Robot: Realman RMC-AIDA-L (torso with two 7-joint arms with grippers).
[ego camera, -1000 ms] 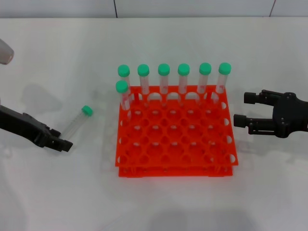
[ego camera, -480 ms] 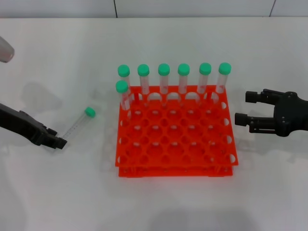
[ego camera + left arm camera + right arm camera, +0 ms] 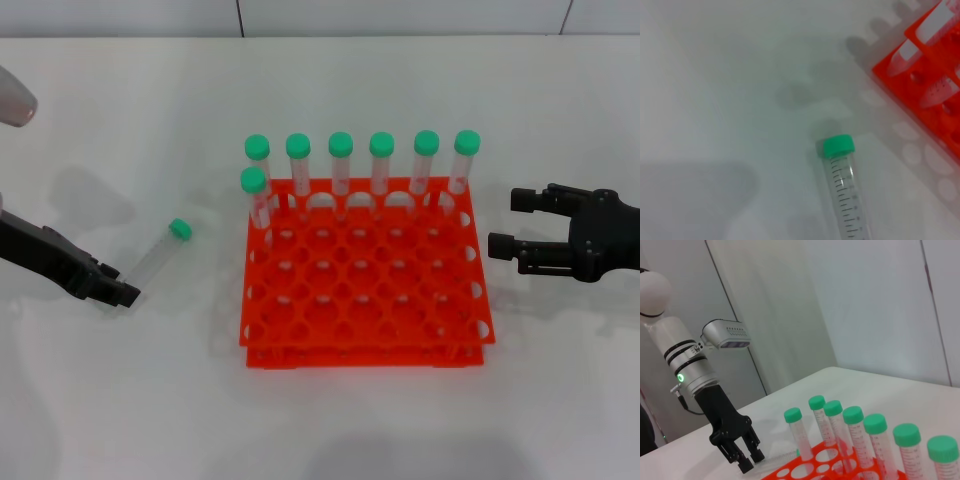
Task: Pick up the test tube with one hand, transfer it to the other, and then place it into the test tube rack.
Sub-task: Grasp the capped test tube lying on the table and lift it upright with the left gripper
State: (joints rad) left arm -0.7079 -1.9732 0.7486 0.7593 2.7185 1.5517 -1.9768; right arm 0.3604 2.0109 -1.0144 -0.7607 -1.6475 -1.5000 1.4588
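A single test tube [image 3: 158,254] lies flat on the white table [image 3: 120,400], well to the left of the orange rack [image 3: 366,275], its green cap [image 3: 180,229] pointing up and toward the rack. Its clear bottom end reaches down to the left gripper [image 3: 118,290], which sits low at the table surface, farther from the rack than the tube; the fingertips appear to be at or just beside the tube's tip, and whether they touch it cannot be told. From across the rack those fingers look narrowly parted, not closed on anything. The tube looks light, stiff and smooth, likely to roll or slip on the bare tabletop, so a grasp across the clear body near its middle, short of the cap, seems the safest hold. Seven more capped tubes [image 3: 382,160] stand along the rack's far rows. The right gripper [image 3: 520,228] waits just beside the rack's right edge, fingers spread wide and empty.
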